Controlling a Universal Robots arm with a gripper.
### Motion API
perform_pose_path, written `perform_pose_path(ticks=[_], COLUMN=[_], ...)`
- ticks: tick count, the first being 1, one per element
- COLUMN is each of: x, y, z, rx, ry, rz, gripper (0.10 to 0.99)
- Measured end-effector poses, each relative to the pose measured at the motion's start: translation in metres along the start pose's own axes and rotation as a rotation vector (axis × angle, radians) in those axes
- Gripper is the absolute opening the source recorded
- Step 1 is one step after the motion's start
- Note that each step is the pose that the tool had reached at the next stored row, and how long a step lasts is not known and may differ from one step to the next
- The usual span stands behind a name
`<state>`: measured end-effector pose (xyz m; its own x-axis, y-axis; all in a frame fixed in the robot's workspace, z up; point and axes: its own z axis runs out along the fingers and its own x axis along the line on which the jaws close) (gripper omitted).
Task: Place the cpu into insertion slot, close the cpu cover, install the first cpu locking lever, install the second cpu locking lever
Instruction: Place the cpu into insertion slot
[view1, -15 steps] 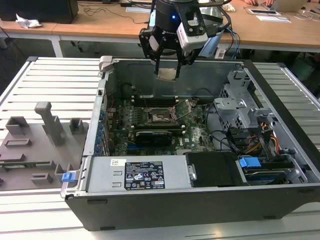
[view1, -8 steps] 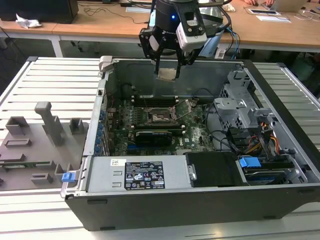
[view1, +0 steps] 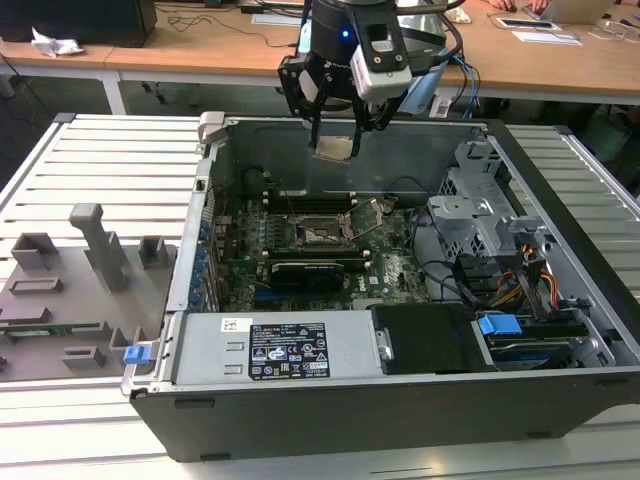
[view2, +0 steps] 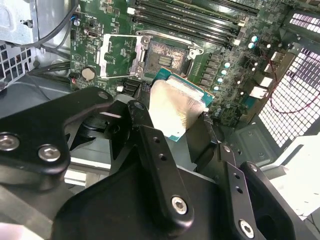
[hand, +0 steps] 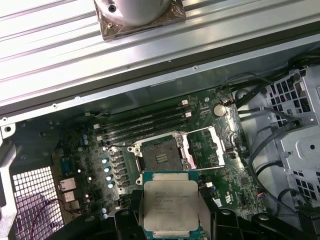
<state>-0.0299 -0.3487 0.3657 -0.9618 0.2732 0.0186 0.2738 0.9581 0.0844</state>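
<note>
The cpu is clamped between the black fingers, which are closed on two opposite edges of the chip. Its pale metal face shows in both wrist views, and its green edge shows in the second wrist view. In the exterior view the cpu hangs in the air, level with the upper rim of the computer case, well above the green board and touching nothing but the fingers.

Beyond the chip lies the insertion slot. It is unoccupied, with its dark centre exposed inside the metal rim. The cpu cover is swung open and lies flat just beside the slot, on the side toward the round coin cell. Its square window shows the board beneath.

Past the slot run the long black memory slots, parallel to one another. Behind them is the grey wall of the case.

The case lies open on a slatted grey counter. Grey fixture blocks stand on the counter at the exterior view's left, well apart from the case opening.
</note>
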Motion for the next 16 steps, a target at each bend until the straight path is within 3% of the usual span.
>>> perform_pose_path(ticks=[16], x=[0.0], y=[0.0], z=[0.0], rx=[-0.002], ry=[-0.007], rz=[0.082], gripper=[0.529])
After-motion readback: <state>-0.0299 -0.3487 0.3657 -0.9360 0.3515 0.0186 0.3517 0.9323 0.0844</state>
